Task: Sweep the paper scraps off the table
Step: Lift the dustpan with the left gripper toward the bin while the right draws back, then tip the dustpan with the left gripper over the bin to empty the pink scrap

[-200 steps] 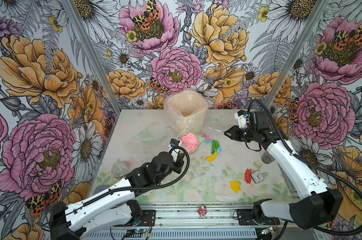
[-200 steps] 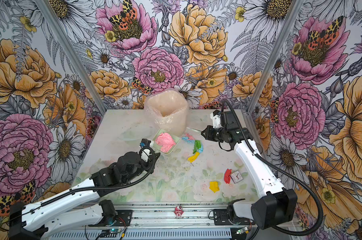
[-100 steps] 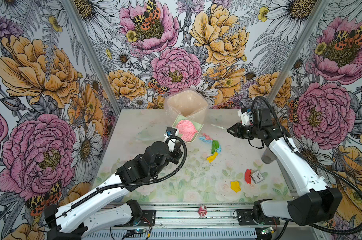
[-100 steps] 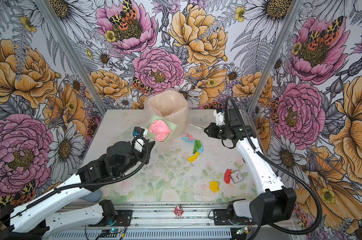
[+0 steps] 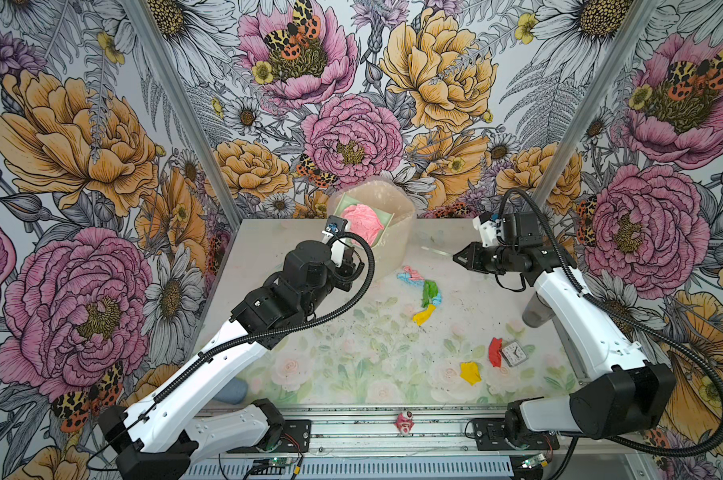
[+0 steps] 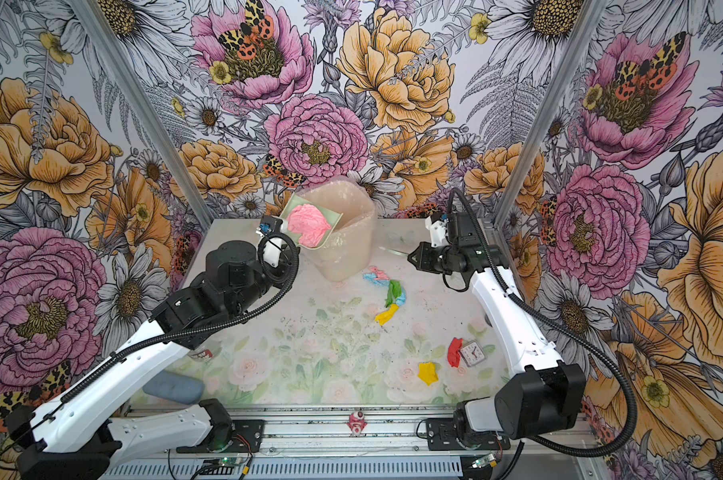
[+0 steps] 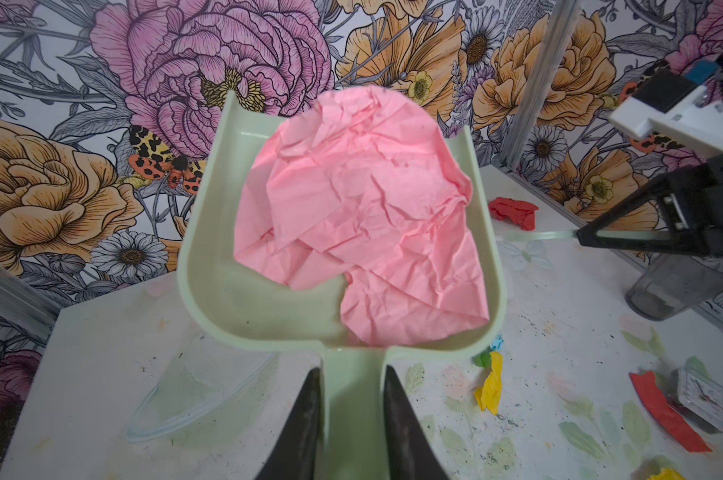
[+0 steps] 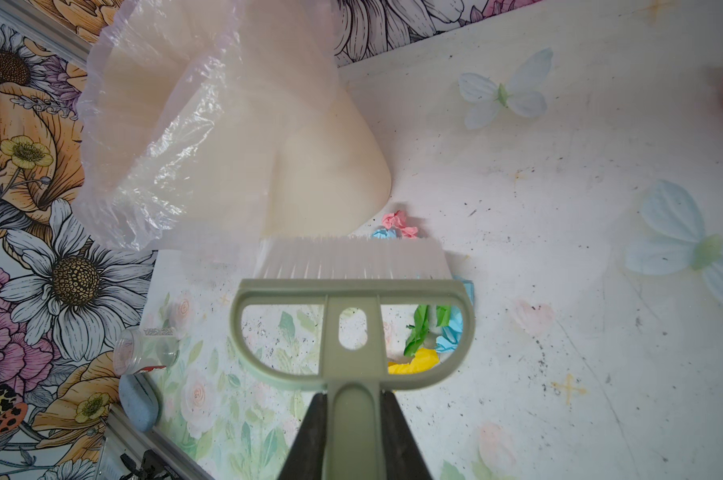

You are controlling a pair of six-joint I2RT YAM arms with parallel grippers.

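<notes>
Our left claw (image 7: 351,395) is clenched on the handle of the dustpan (image 7: 210,266). The pan's long axis runs straight out from the claw, open lip farthest away. The pink paper wad (image 7: 364,216) fills the pan and bulges past that lip. In both top views the pan hangs tilted over the near rim of the lined bin (image 5: 397,249), so the bin's mouth lies ahead of and below the lip. We judge the coming tip depends on the lip pointing down into that mouth.

Our right claw (image 8: 353,415) grasps the brush (image 8: 353,286) by its handle, bristles pointing away from it, and is held off the tabletop (image 5: 351,357). The loose scraps (image 5: 428,291) lie just beneath and beside the brush head, so this arm is the nearer one to them. A red scrap (image 5: 494,351) and a yellow scrap (image 5: 470,372) lie well behind it, toward the arm's base.

From the left wrist the pan hides the bin entirely. The bin's inside is partly hidden by the pan in both top views. In the top views the left wrist covers its claw tips.
</notes>
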